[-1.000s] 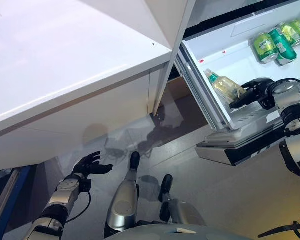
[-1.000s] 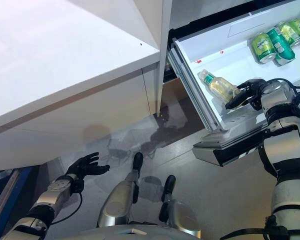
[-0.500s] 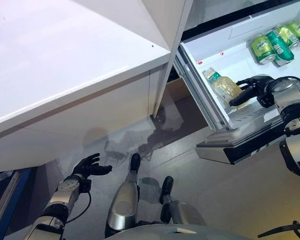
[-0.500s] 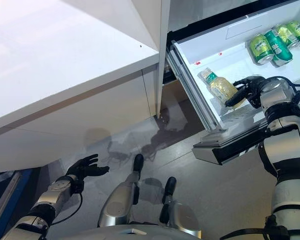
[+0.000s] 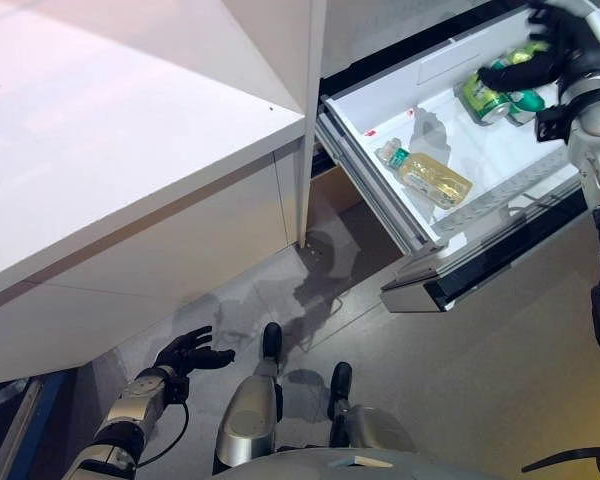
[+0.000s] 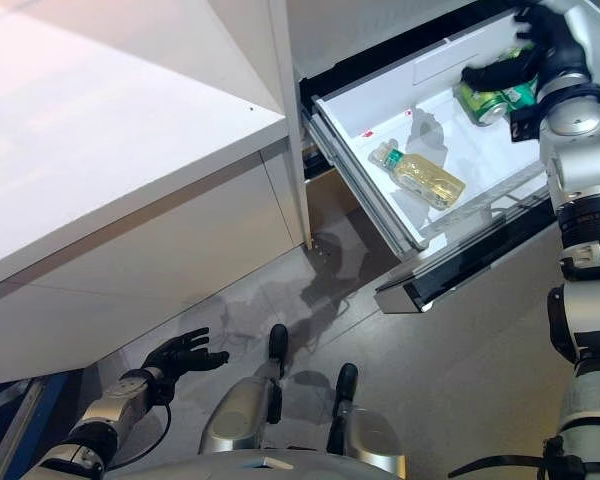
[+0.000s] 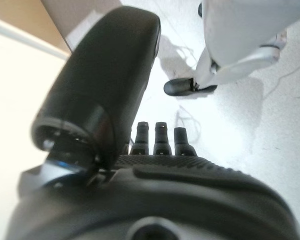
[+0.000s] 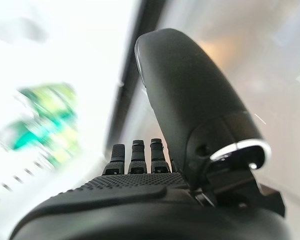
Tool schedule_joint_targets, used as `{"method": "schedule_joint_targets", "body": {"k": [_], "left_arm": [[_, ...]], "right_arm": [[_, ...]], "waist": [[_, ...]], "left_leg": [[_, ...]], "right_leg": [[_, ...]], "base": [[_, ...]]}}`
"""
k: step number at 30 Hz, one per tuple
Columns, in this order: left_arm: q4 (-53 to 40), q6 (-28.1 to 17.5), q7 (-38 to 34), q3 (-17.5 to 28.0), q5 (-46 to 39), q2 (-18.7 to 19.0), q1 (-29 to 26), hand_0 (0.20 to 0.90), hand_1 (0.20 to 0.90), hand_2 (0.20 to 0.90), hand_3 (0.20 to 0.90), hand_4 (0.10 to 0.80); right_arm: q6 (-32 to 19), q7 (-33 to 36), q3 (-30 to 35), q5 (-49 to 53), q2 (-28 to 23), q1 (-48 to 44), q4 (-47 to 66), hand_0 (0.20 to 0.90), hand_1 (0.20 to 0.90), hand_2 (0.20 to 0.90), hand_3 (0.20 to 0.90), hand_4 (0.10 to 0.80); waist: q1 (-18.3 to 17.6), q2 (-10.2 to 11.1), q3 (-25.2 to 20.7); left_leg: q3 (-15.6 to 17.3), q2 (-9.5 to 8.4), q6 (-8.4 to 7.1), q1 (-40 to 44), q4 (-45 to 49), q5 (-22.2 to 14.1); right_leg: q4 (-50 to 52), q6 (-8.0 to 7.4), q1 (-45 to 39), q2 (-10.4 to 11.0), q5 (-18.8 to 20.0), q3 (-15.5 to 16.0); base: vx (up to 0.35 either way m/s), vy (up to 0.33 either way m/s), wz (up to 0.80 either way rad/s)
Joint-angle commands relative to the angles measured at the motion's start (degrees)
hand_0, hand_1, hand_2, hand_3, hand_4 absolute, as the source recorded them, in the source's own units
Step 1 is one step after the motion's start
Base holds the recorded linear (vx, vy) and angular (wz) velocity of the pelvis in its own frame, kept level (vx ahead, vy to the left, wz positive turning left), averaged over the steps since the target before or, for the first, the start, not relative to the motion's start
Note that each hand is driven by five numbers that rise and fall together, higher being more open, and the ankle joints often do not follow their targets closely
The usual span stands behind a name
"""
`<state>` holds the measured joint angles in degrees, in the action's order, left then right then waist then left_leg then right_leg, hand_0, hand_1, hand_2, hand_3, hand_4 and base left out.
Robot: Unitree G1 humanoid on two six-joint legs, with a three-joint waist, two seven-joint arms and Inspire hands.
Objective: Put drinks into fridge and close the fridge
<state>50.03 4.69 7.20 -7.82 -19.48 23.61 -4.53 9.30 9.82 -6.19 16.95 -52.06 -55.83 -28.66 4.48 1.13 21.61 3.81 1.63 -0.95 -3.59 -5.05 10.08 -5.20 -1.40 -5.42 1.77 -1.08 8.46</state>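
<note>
The fridge drawer (image 5: 380,95) stands pulled out at my upper right, a smooth white plastic tray with straight walls and a dark front edge below it. Inside lies a clear bottle (image 5: 427,174) on its side, rounded, pale yellow liquid within, a green cap toward the drawer's near left wall. Farther back lie green cans (image 6: 490,98), shiny metal cylinders, close together near the far right corner. To the left a glossy white cabinet (image 5: 110,130) with flat, hard faces fills much of the view, above a grey speckled floor (image 5: 480,380).

My right robot hand (image 6: 525,55) hangs over the cans, fingers stretched out nearly straight, thumb standing apart; in its own wrist view the fingers (image 8: 133,155) reach forward with nothing between them and the thumb, and the cans show as a green blur beyond. It holds nothing; whether the fingertips touch a can I cannot tell.

My left robot hand (image 5: 188,352) hangs low over the floor, well apart from the drawer, fingers loosely spread and empty.

A second ago my right robot hand was beside the bottle, fingers at its lower end; now it has left the bottle lying in the drawer and risen to the cans at the back. The whole view has shifted as well, so the camera moved
</note>
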Motion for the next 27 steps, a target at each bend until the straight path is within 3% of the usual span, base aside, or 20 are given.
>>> {"method": "schedule_joint_targets", "body": {"k": [1, 8, 15, 21, 27], "left_arm": [[6.5, -2.8, 0.6, -0.8, 2.7, -1.1, 4.9, 0.900, 0.900, 0.900, 0.900, 0.800], [8.9, -2.9, 2.3, 0.8, 4.3, -2.6, 6.9, 0.900, 0.900, 0.900, 0.900, 0.800], [12.5, -3.9, 1.9, 1.9, 3.6, -3.7, 8.2, 0.900, 0.900, 0.900, 0.900, 0.800], [13.4, -3.9, -0.2, 1.4, 1.6, -4.5, 6.1, 0.900, 0.900, 0.900, 0.900, 0.800], [10.7, -5.4, -5.5, 1.7, -0.5, -2.3, 0.2, 0.900, 0.900, 0.900, 0.900, 0.800]], "right_arm": [[-7.7, 7.1, 2.8, 0.2, -5.9, 8.9, 7.0, 0.900, 0.900, 0.900, 0.900, 0.800], [-9.6, 10.2, 19.6, -0.1, -4.3, 28.8, 17.6, 0.900, 0.900, 0.900, 0.900, 0.800], [-10.8, 11.7, 31.1, 3.3, 0.4, 46.1, 17.1, 0.900, 0.900, 0.900, 0.900, 0.800], [-11.8, 8.4, 32.8, 6.9, 0.8, 50.4, 13.1, 0.900, 0.900, 0.900, 0.900, 0.800], [-13.3, 6.8, 26.3, 10.4, 0.1, 44.0, 9.0, 0.900, 0.900, 0.900, 0.900, 0.800]], "waist": [[-3.8, 0.0, -15.6], [-8.2, -1.3, -17.3], [-11.9, -2.7, -15.6], [-13.7, -4.4, -10.8], [-14.1, -4.8, -2.8]], "left_leg": [[1.8, -1.45, 0.28, 4.5, 0.1, -11.6], [4.3, -1.50, 0.76, 7.4, 0.1, -13.1], [5.6, -2.40, 1.85, 9.3, 4.1, -15.5], [5.1, -3.29, 2.47, 5.8, 13.7, -18.1], [6.2, -2.49, 3.82, -6.0, 27.9, -21.5]], "right_leg": [[0.4, -3.28, 6.2, 0.1, 3.4, -0.6], [0.9, -3.15, 4.6, 0.2, 2.4, -2.3], [7.4, -1.73, 4.2, 0.3, -1.1, -4.5], [17.7, 0.43, 8.5, 1.1, -5.3, -4.9], [30.8, 3.45, 19.2, 2.1, -9.4, -4.7]], "base": [[0.070, 0.009, -0.11], [0.065, -0.005, -0.23], [0.146, 0.001, -0.21], [0.067, 0.070, -0.14], [-0.205, 0.003, 0.00]]}}
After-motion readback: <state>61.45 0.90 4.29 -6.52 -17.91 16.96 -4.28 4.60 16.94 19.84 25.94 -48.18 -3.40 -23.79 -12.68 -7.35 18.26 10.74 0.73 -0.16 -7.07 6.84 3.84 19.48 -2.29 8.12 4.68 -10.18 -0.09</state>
